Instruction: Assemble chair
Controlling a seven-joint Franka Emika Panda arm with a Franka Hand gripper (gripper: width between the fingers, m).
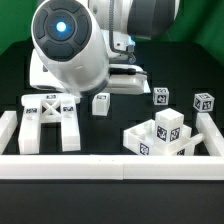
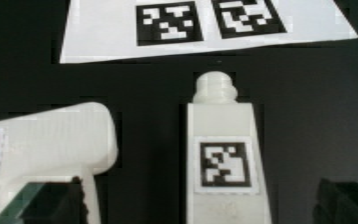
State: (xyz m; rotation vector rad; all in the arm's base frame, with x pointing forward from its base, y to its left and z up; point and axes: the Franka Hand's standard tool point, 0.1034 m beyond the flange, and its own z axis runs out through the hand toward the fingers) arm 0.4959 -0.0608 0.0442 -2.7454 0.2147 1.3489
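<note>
While claw (image 2: pixel 197 205) gapes fully open, white post (image 2: pixel 220 130) lies between fingers (image 2: pixel 48 200), ungripped; nothing held.

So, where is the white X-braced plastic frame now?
The frame lies at the exterior view's left, between a long white border rail and a small white post.

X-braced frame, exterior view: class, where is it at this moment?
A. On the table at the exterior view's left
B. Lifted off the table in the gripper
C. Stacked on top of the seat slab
A: the X-braced frame rests on the black table at the exterior view's left, apart from the seat slab at the exterior view's right, and nothing grips it.
</note>
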